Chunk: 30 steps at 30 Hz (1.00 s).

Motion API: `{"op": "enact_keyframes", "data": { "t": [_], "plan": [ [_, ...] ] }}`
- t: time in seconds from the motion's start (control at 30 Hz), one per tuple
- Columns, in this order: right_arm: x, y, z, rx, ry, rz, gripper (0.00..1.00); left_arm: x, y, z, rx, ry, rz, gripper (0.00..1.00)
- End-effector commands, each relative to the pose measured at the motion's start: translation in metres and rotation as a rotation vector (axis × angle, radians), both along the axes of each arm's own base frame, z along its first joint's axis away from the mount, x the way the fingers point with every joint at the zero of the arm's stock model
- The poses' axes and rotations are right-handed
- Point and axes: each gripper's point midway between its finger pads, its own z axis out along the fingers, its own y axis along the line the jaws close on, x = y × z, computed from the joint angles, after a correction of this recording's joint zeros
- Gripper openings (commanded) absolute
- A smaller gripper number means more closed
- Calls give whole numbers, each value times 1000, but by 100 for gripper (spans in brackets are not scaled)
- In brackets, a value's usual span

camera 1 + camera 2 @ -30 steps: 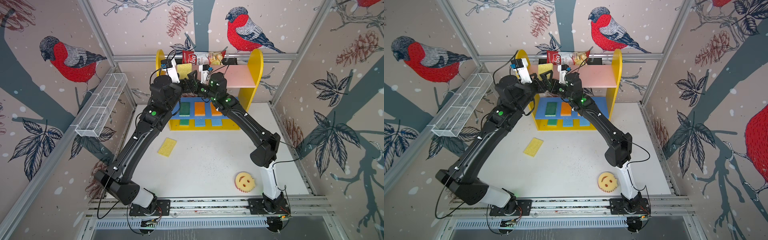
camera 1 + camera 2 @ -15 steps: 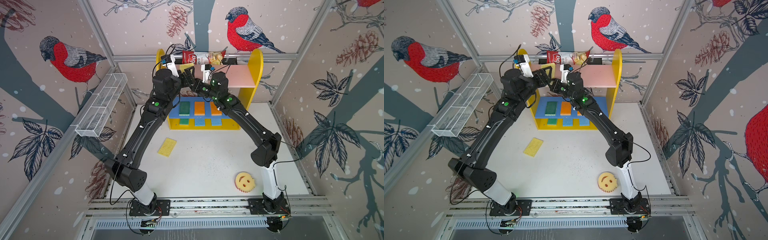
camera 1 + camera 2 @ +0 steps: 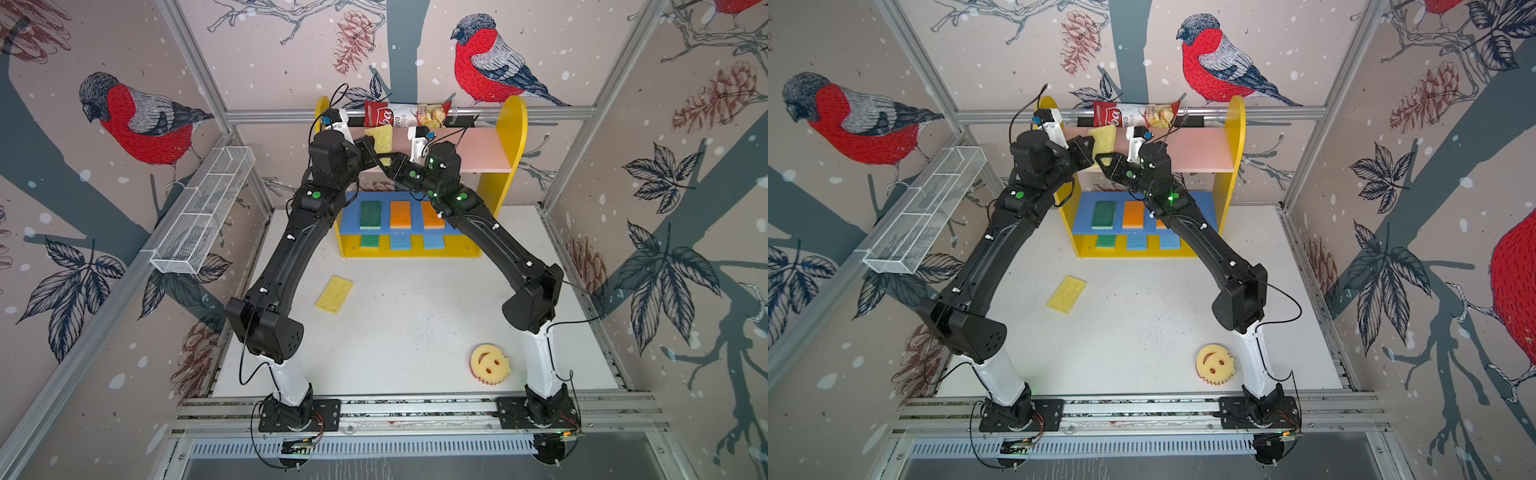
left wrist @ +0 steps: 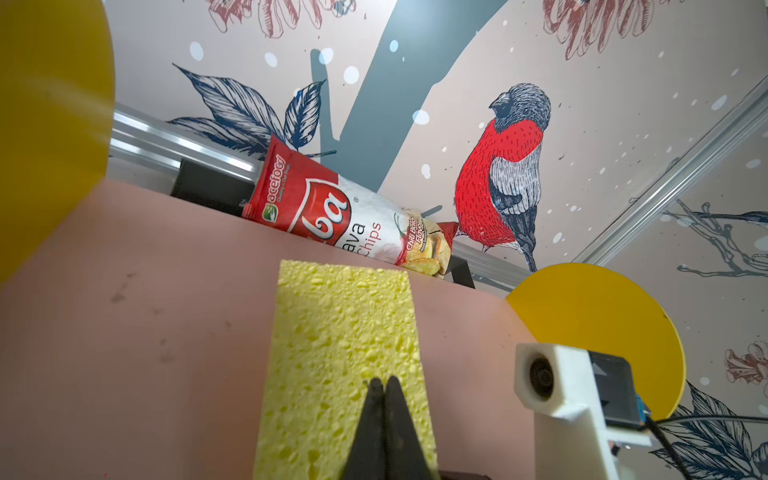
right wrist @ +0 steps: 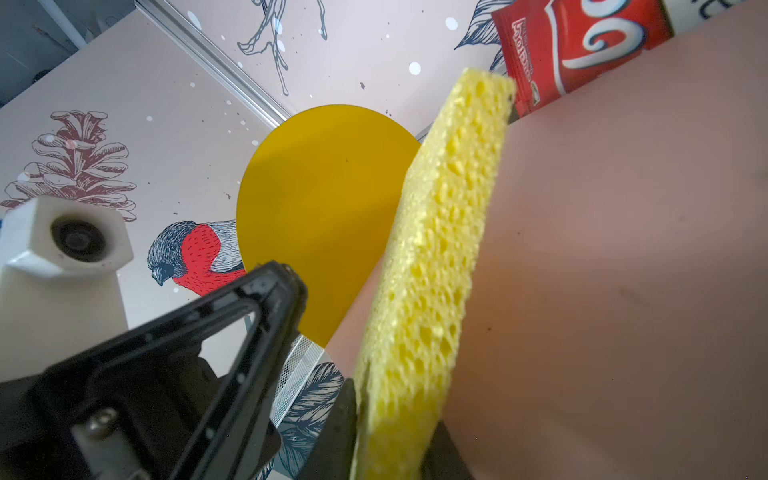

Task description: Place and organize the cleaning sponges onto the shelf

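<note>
My right gripper (image 5: 390,419) is shut on the lower edge of a yellow sponge (image 5: 440,232), which stands tilted over the pink top board (image 3: 482,151) of the shelf. In both top views this sponge (image 3: 383,139) (image 3: 1104,139) is at the board's left part. My left gripper (image 4: 383,380) is shut with nothing between its tips, which lie against the sponge's broad face (image 4: 340,332). Three sponges (image 3: 400,214) lie on the blue middle board and three more (image 3: 400,242) on the yellow base. A yellow sponge (image 3: 334,294) and the smiley-face sponge (image 3: 490,363) lie on the table.
A red-and-white chips bag (image 3: 405,115) lies along the back of the top board, with a black basket (image 3: 459,120) behind it. A white wire-mesh basket (image 3: 203,208) hangs on the left wall. The yellow side panels (image 3: 513,124) flank the top board.
My left gripper has gone from wide open to shut, and its arm has sunk a little towards the top board. The right gripper has kept hold of the yellow sponge.
</note>
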Motion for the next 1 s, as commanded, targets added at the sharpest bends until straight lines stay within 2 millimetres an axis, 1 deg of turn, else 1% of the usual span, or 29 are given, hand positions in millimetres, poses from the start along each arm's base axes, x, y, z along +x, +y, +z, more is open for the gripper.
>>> {"op": "enact_keyframes", "data": {
  "t": [0.0,0.1,0.3,0.5,0.8,0.97],
  "plan": [
    [23,-15,-17,-17,52,-102,30,3,1,-3,8,7,5,3],
    [24,-18,-15,-19,47,-114,42,5,1,-4,2,7,5,1],
    [22,-21,-5,-43,-2,-156,53,8,0,-4,-7,3,10,0],
    [24,-27,-2,-67,-9,-179,59,11,2,-8,0,17,27,0],
    [19,-36,-14,-116,18,-189,65,11,10,-4,19,11,72,0],
    [12,-39,-23,-122,45,-174,69,6,16,4,-9,13,93,0]
  ]
}}
